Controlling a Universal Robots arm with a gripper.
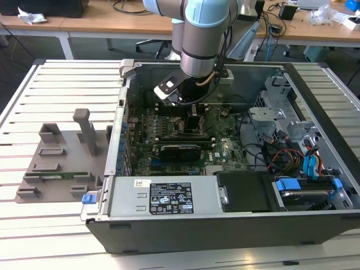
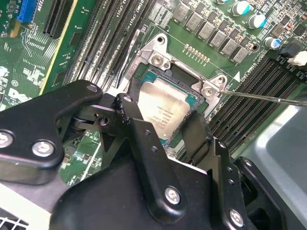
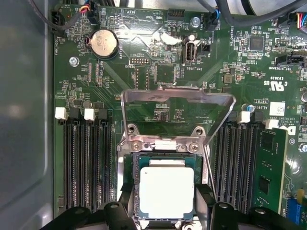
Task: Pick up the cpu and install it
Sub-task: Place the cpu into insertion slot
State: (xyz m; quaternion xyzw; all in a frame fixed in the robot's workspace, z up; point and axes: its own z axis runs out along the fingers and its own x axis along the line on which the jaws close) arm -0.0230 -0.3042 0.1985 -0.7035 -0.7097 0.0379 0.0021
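The cpu [image 3: 166,191] [image 2: 163,108], a flat square chip with a silver-grey top, lies level in the motherboard socket [image 2: 158,57]. My gripper [image 3: 165,199] [image 2: 160,115] is down over it, one black finger beside each of two opposite edges of the chip, not yet shut on it. The socket's metal load plate [image 3: 177,96] stands swung up and open behind the chip. Its thin lever [image 2: 264,97] sticks out to one side. In the exterior view the gripper [image 1: 191,121] reaches down into the open computer case [image 1: 225,225], over the middle of the motherboard.
Black memory slots [image 3: 86,163] flank the socket on both sides, and a green memory stick [image 3: 271,167] sits in one. A coin battery [image 3: 104,42] lies beyond the load plate. The power supply [image 1: 163,197], drive cage [image 1: 292,124] and cables crowd the case. A grey fixture tray [image 1: 62,152] lies at the exterior view's left.
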